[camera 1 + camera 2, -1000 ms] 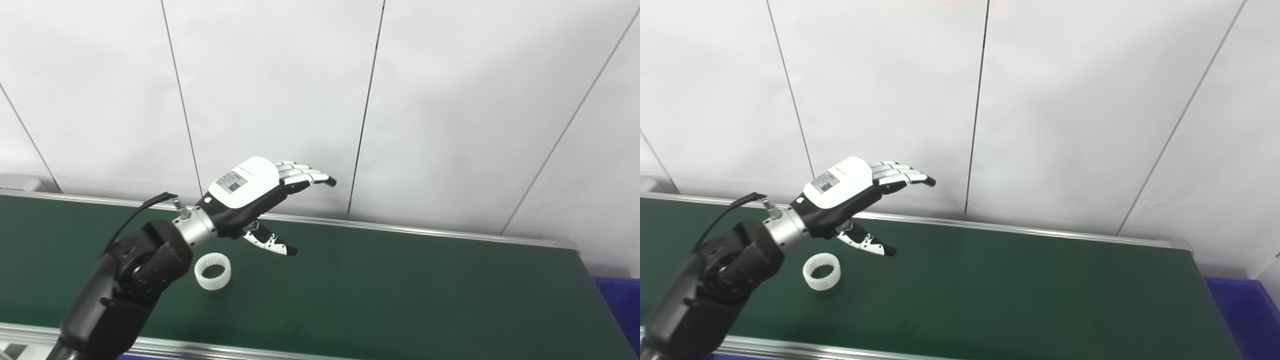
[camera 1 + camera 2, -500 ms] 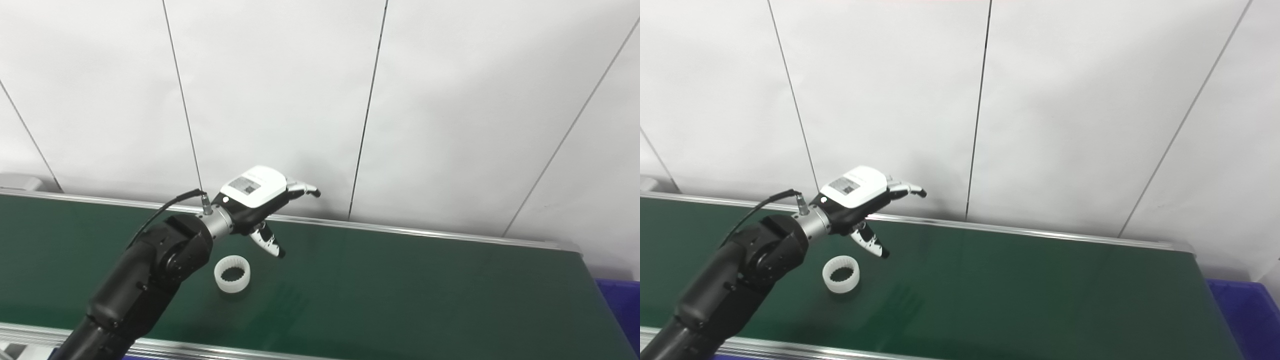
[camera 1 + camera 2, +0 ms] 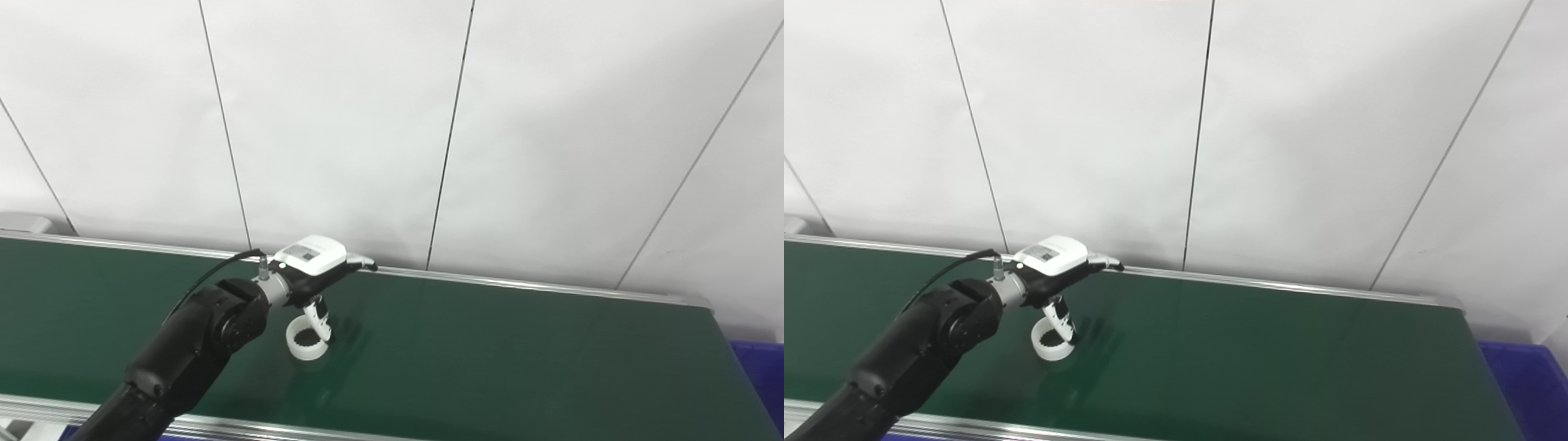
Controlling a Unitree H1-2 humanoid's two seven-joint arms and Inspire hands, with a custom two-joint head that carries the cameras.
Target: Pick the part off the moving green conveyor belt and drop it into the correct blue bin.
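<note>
A white ring [image 3: 304,350] with teeth on its inside lies flat on the green conveyor belt [image 3: 520,355], left of centre. My left hand [image 3: 315,263] hovers low right over it, white back plate facing up and fingers stretched out toward the far rail. Its thumb [image 3: 320,315] points down and overlaps the ring's right rim; I cannot tell if it touches. The hand is open and holds nothing. In the right eye view the ring [image 3: 1048,350] sits just under the hand [image 3: 1056,260]. My right hand is out of sight.
A blue bin [image 3: 759,373] shows past the belt's right end, mostly cut off by the picture edge. Metal rails [image 3: 520,285] run along the belt's far and near sides. A white panelled wall stands behind.
The ring has travelled to the right on the belt. My left hand has dropped and reached forward, from well above the belt to just over the ring, thumb turning down onto it.
</note>
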